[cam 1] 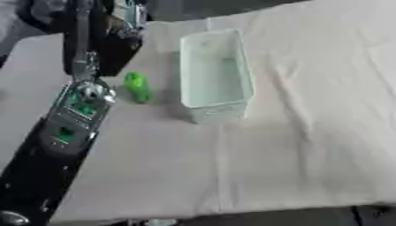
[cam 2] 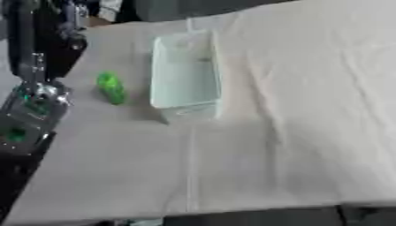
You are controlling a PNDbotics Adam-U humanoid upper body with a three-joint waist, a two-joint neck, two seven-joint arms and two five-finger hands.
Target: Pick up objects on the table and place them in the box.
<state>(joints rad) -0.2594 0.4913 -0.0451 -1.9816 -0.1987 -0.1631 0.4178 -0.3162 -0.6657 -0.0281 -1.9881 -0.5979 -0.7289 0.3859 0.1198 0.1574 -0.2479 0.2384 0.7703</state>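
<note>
Box (cam 1: 215, 73) is the pale, translucent rectangular bin sitting upright on the cloth-covered table (cam 1: 309, 145), open side up, and as far as both views show it looks empty: nothing coloured inside, only its own walls and floor. Green object (cam 1: 137, 86) is the only loose item visible; small, bright green, elongated, shape otherwise unclear. It lies on the cloth just beside the box's left long wall, apart from it, not inside. So my read: nothing placed yet, the one visible pick is still to do. Left arm (cam 1: 66, 128) comes up the left side of the view, black with silver joints and green lights on it, passing close to the left of the green object without touching it. Its far end is dark and blurred near the top left corner, so I cannot tell how the left hand's fingers stand, and nothing shows it holding anything. Right hand shows in neither view. Remaining work, as a judgement: close on the green object, lift it over the near wall, release it in the box. Short carry, since the object sits right next to the bin.
</note>
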